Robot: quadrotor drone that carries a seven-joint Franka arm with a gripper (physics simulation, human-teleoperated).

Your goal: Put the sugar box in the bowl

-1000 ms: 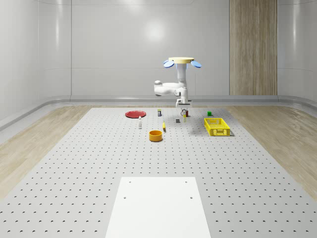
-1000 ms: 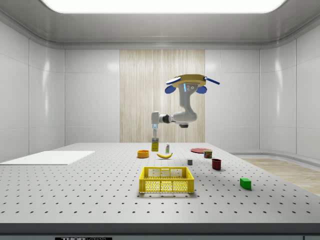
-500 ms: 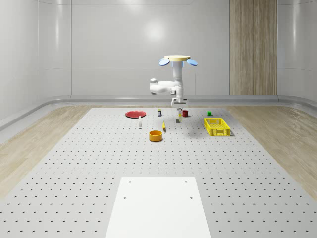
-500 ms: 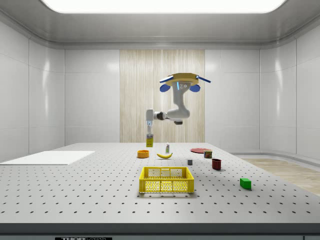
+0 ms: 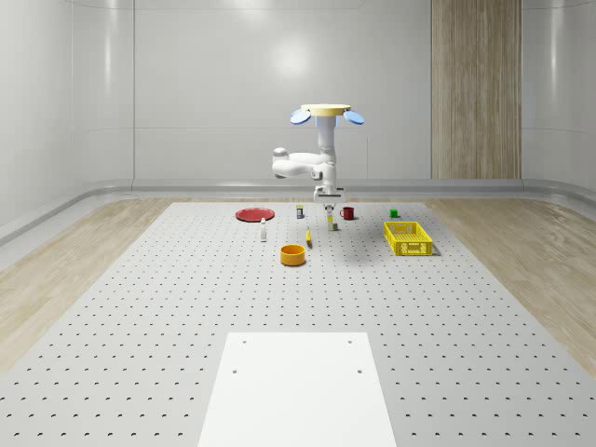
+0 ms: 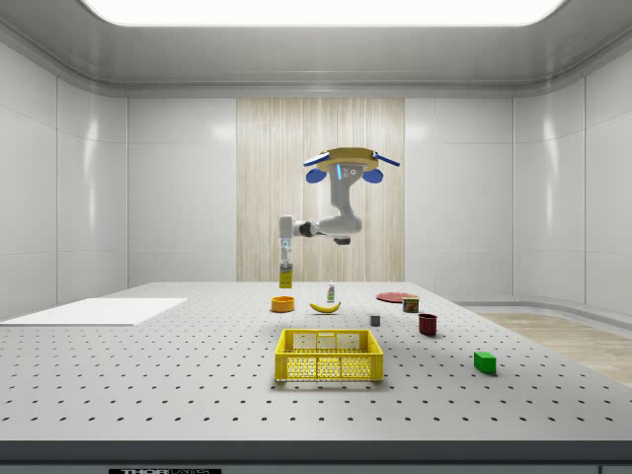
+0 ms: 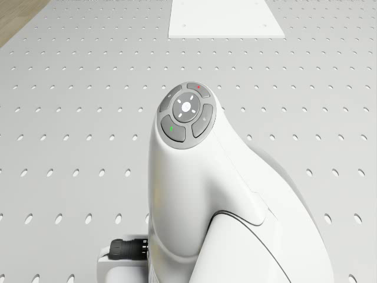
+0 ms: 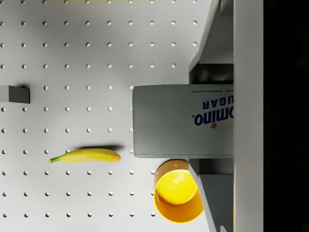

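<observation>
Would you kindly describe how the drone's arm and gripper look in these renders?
The arm is glossy white with rounded links, under a tan drone with blue rotors. In the drone view a grey round button pad carries small red and green marks, beside a black connector. The gripper has flat grey jaws.
</observation>
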